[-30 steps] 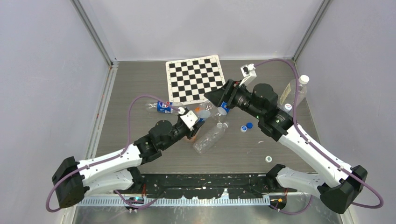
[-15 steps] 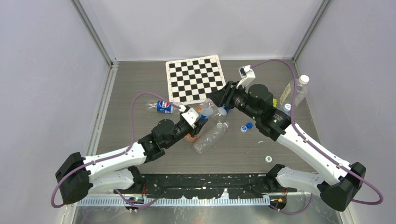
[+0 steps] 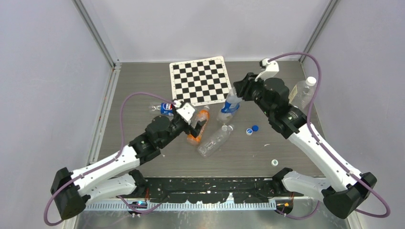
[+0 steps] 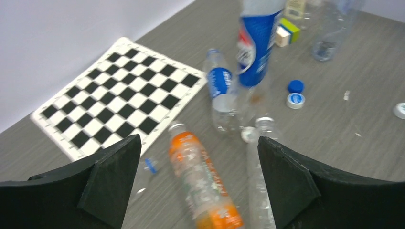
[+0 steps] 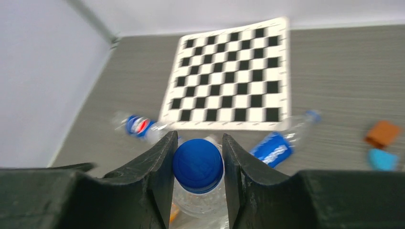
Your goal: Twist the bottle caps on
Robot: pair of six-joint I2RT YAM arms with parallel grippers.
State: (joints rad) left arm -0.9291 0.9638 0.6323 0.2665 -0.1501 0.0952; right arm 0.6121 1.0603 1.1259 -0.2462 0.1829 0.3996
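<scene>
Right wrist view: a blue cap sits on the neck of a clear bottle, clamped on both sides by the right hand. Light and stiff, it should turn easily if held across its rim; the thin bottle under it would likely flex or spin unless steadied. Beyond the hand, a checkerboard mat lies on the tabletop. The left hand gapes wide, empty.

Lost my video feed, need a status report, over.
Right gripper: jaws shut on blue cap atop blue-label bottle. Left gripper: jaws open, above orange bottle. Loose caps nearby; nothing blocking.
</scene>
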